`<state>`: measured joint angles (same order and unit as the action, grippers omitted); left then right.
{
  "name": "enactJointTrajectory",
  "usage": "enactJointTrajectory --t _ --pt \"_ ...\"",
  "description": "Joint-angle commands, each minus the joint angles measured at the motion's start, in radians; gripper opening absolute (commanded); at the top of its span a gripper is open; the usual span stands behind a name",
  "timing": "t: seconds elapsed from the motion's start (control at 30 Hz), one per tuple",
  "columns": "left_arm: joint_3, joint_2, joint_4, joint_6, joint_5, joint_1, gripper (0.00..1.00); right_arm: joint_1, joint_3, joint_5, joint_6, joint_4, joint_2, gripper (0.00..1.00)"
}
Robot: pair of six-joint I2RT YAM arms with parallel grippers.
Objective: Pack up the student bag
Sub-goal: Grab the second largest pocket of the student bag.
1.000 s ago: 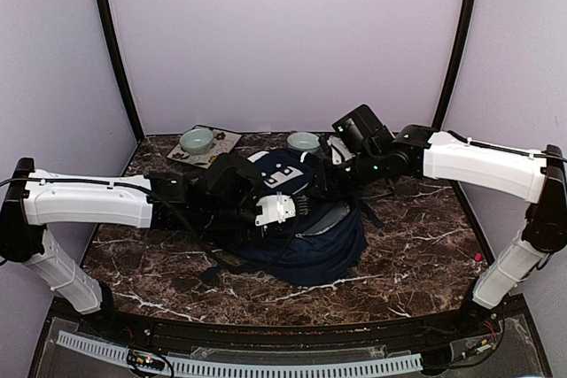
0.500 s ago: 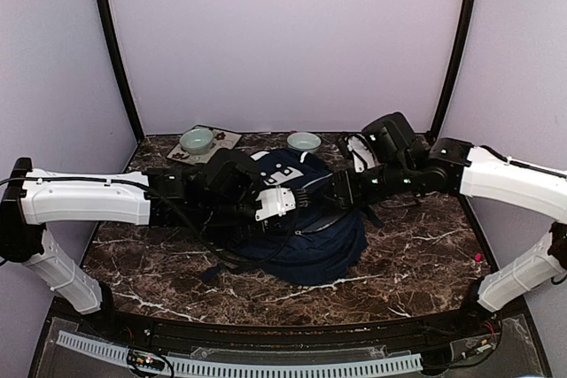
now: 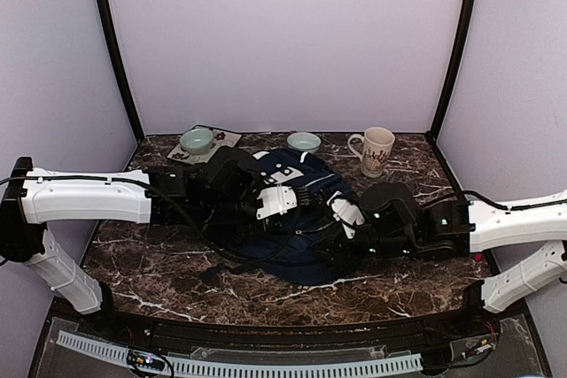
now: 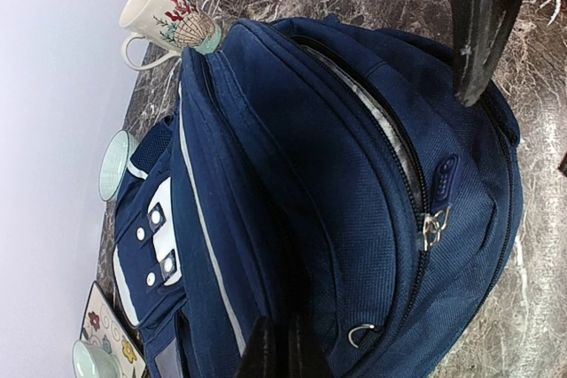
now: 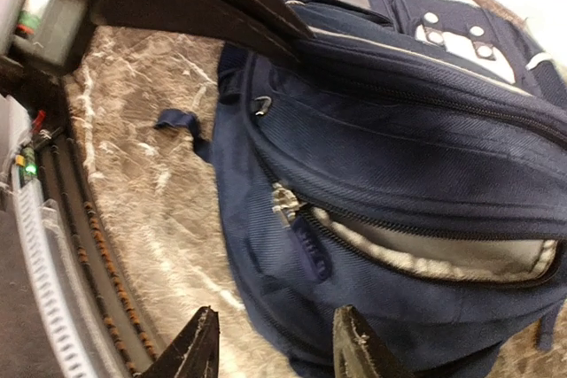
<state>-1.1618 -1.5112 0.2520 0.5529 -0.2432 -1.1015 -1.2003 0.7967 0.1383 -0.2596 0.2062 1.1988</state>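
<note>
The student bag, navy with thin white stripes and a white patch, lies in the middle of the marble table. My left gripper is shut on a fold of the bag's fabric near its top; in the left wrist view its fingertips pinch the cloth. My right gripper is open at the bag's near right side. In the right wrist view its gripper hovers just short of the front pocket, with nothing between the fingers. That pocket's zipper pull sits at the end of a partly open slit showing grey lining.
A cream mug with a red pattern stands at the back right. Two pale green bowls and a flowered mat are along the back. The table's front rail runs close beside my right gripper.
My right arm has drawn away from the back of the table and swung to the bag's near right side. The mug now stands free at the back right. The left arm holds still.
</note>
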Motion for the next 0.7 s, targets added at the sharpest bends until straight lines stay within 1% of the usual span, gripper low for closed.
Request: enactJointTrajectory --t 0.0,0.1,0.17,0.3,0.53,0.67 --pt "-0.049 0.016 -0.057 -0.018 -0.009 0.009 0.0 -0.007 -0.037 0.121 0.07 -0.172 0.027 0.43" --pt "-0.047 0.015 -0.059 -0.019 -0.009 0.009 0.0 -0.008 -0.069 0.14 0.08 -0.233 0.032 0.43" --pt "-0.048 0.013 -0.061 -0.02 -0.01 0.01 0.0 -0.007 -0.086 0.183 0.105 -0.259 0.032 0.42" --pt "-0.048 0.013 -0.065 -0.021 -0.011 0.01 0.0 -0.007 -0.102 0.134 0.131 -0.304 0.042 0.42" --pt "-0.059 0.014 -0.055 -0.02 -0.013 0.009 0.0 -0.008 -0.068 0.115 0.152 -0.307 0.124 0.41" --pt "-0.058 0.018 -0.049 -0.015 -0.01 0.009 0.0 -0.008 -0.041 0.123 0.16 -0.329 0.166 0.36"
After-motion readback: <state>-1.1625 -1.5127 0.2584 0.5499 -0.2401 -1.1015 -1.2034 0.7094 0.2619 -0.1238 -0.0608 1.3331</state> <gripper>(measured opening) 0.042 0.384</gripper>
